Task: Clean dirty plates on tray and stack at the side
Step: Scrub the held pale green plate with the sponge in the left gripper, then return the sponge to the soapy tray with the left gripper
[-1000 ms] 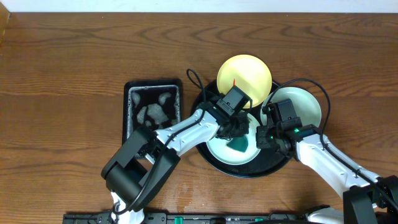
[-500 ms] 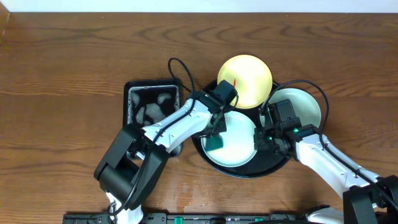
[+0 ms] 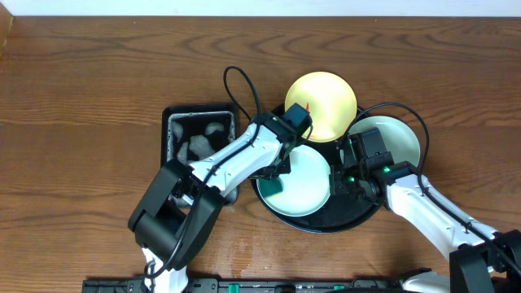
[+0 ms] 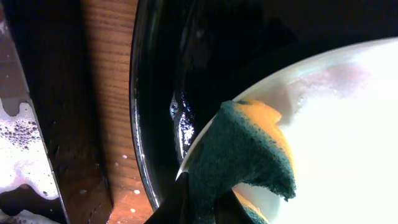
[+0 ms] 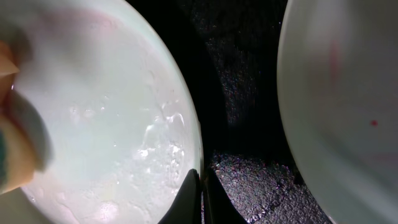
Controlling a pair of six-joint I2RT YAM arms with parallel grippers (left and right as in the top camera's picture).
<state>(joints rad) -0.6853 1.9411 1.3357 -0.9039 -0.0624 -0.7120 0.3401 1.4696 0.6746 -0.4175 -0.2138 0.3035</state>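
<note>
One wet plate [image 3: 305, 183] sits on the black tray [image 3: 321, 224]. Our left hand [image 4: 200, 208] pinches the sponge [image 4: 242, 155]; our right hand [image 5: 200, 196] seems to pinch the plate's edge. We should rub softly all over.

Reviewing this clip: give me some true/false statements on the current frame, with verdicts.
1. The left end effector grips a green sponge on a mint plate. True.
2. The yellow plate is wiped clean. False: a red smear shows on it.
3. The rectangular tray holds foam. True.
4. The sponge sits on the plate's side nearest the right arm. False: it is on the side nearest the rectangular tray.
5. The right end effector hangs open above bare table. False: it is closed at the mint plate's rim.
</note>
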